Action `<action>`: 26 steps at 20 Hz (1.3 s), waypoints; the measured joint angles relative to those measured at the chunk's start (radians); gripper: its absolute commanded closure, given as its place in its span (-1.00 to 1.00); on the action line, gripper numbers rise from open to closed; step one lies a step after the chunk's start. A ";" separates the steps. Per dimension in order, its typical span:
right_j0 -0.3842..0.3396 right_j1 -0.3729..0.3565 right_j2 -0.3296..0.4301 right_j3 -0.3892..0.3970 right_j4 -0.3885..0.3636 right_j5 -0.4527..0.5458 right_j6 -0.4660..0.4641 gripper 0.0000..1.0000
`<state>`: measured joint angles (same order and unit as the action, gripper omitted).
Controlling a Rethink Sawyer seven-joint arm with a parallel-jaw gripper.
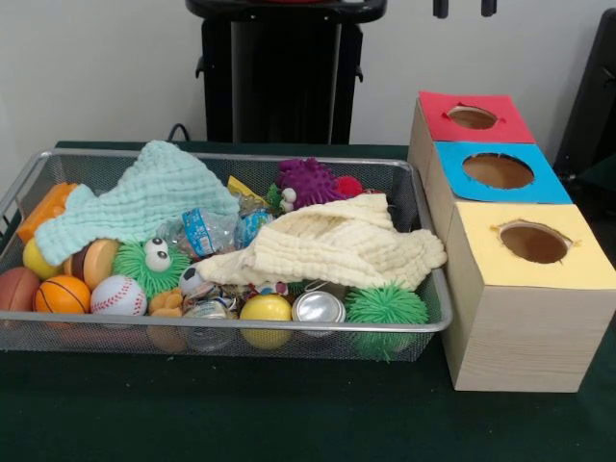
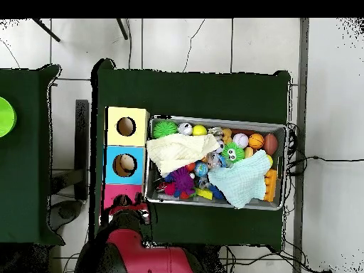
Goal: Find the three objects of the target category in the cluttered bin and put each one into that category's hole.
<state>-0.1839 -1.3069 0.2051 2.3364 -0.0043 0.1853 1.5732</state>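
- The shallow rectangular silver wire-mesh bin (image 1: pixel 421 325) is sitting on the dark green worktop (image 1: pixel 241 414), taking up most of its middle and reaching toward the edge away from the boxes.
- Three pale wooden boxes are standing in a row just beside one short end of the bin: a yellow-topped box (image 1: pixel 527 298) nearest the camera-side edge, a blue-topped box (image 1: pixel 496 178) in the middle, and a red-topped box (image 1: pixel 470 117) closest to the robot's edge. Each is showing a round hole in its top.
- A mint green knitted cloth (image 1: pixel 144 197) is draping over the bin's contents at the end away from the boxes; a cream knitted cloth (image 1: pixel 337 245) is lying across the end near the boxes.
- Along the bin's camera-side wall, a small orange basketball (image 1: pixel 62 294), a white baseball (image 1: pixel 118 295), a yellow ball (image 1: pixel 266 308), a silver can (image 1: pixel 318 307) and a green spiky ball (image 1: pixel 387 304) are resting side by side.
- A purple knobbly toy (image 1: pixel 308 181) is sitting against the far wall.
- The end effector (image 1: pixel 465 8) is showing only as two dark tips at the top edge, above the red-topped box; whether it is spread or pressed together cannot be told.
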 measured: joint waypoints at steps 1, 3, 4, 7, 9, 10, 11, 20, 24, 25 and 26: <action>0.000 0.000 0.001 0.000 0.000 0.000 0.000 -1.00; -0.001 -0.001 0.004 0.000 0.000 0.000 0.000 -1.00; -0.002 -0.001 0.006 0.000 0.000 0.000 0.000 -1.00; -0.002 -0.001 0.011 0.000 0.000 0.000 0.000 -1.00; -0.003 -0.001 0.013 0.000 0.000 0.000 0.000 -1.00; -0.003 -0.001 0.014 0.000 0.000 0.000 0.000 -1.00; -0.003 -0.001 0.015 0.000 0.000 0.000 0.000 -1.00; -0.003 -0.001 0.017 0.000 0.000 0.000 0.000 -1.00; -0.003 -0.001 0.017 0.000 0.000 0.000 0.000 -1.00; -0.003 -0.001 0.017 0.000 0.000 0.000 0.000 -1.00; -0.003 -0.001 0.017 0.000 0.000 0.000 0.000 -1.00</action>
<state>-0.1873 -1.3079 0.2224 2.3365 -0.0043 0.1853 1.5732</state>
